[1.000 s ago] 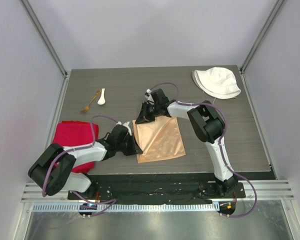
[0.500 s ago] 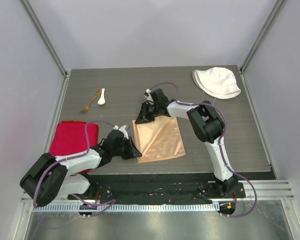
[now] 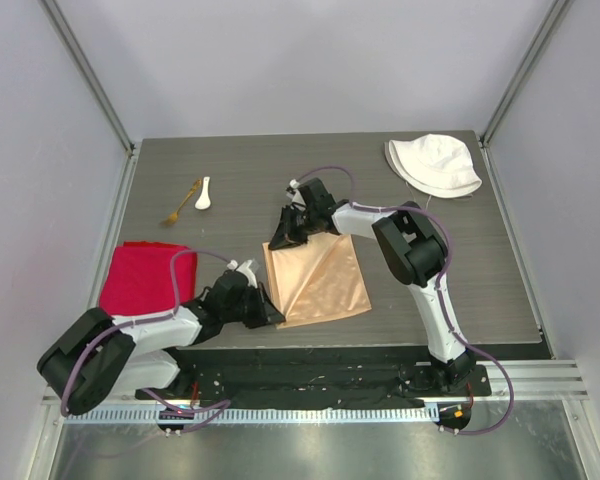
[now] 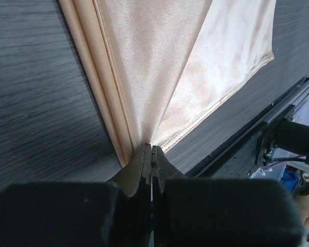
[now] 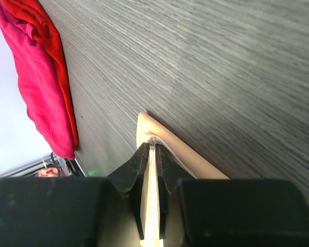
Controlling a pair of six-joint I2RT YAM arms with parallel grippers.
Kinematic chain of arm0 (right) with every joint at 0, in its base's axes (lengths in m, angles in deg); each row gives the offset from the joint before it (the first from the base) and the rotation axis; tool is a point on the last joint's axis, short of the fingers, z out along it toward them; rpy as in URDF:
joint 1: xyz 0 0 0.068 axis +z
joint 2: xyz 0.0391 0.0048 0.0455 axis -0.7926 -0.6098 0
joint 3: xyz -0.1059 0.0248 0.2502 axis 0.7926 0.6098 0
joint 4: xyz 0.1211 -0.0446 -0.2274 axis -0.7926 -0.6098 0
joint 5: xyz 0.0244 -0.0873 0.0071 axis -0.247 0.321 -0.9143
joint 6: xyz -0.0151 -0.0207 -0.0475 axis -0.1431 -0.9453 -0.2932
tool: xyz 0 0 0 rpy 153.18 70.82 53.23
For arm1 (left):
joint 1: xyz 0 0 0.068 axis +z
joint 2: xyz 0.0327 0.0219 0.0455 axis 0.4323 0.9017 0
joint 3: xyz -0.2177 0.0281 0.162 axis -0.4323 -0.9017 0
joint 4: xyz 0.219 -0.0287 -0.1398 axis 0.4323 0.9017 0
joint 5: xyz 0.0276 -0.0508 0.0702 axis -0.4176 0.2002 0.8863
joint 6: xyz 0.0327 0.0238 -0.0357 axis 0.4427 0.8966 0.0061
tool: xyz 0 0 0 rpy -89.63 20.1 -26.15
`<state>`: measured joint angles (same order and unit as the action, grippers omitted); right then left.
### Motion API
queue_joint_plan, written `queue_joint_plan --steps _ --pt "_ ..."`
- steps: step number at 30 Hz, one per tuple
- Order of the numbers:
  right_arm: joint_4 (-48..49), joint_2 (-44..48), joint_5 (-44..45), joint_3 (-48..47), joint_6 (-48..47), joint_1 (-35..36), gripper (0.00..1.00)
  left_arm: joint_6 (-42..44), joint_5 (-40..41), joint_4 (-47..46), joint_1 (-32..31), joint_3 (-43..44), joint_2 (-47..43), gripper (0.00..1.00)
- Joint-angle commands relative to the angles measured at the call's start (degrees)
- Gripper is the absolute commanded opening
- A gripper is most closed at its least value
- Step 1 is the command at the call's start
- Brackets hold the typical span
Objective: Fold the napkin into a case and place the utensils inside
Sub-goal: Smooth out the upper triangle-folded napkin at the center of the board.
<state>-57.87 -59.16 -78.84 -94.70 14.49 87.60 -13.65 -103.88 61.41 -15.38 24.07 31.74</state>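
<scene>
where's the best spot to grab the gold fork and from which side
I'd take the fork by the middle of its thin shaft, coming straight down from above and closing across its width. It lies flat and slanted on the table, and its far end sits close by the spoon, so stay toward the near half.

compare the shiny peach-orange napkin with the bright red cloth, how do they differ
The thin, glossy peach-orange napkin lies spread mostly flat mid-table. The bright red cloth sits rumpled at the left edge and looks matte. The napkin is pinched at its two left-side corners by the left hand and the right hand, while no hand grips the red cloth. Both are fabric resting on the dark wood-grain table.
</scene>
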Motion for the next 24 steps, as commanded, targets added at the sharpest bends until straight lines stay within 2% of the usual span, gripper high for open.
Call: queue_joint_plan --steps 1,13,18,24 --pt "-0.47 -1.03 1.38 -2.1 -1.38 0.33 0.16 -0.11 2.15 3.32 -0.49 -2.96 -2.6 0.03" --pt "-0.91 -1.73 1.56 -2.98 -1.47 0.33 0.16 -1.96 2.77 5.25 -0.93 -8.33 -7.35 0.02" --pt "-1.0 -2.0 1.56 -2.89 -1.64 0.33 0.16 -3.62 5.14 9.29 -3.21 -8.33 -11.82 0.02" --pt "-1.52 -1.82 1.65 -2.98 -2.08 0.42 0.16 -4.94 10.57 20.01 -7.34 -5.52 -17.45 0.02"
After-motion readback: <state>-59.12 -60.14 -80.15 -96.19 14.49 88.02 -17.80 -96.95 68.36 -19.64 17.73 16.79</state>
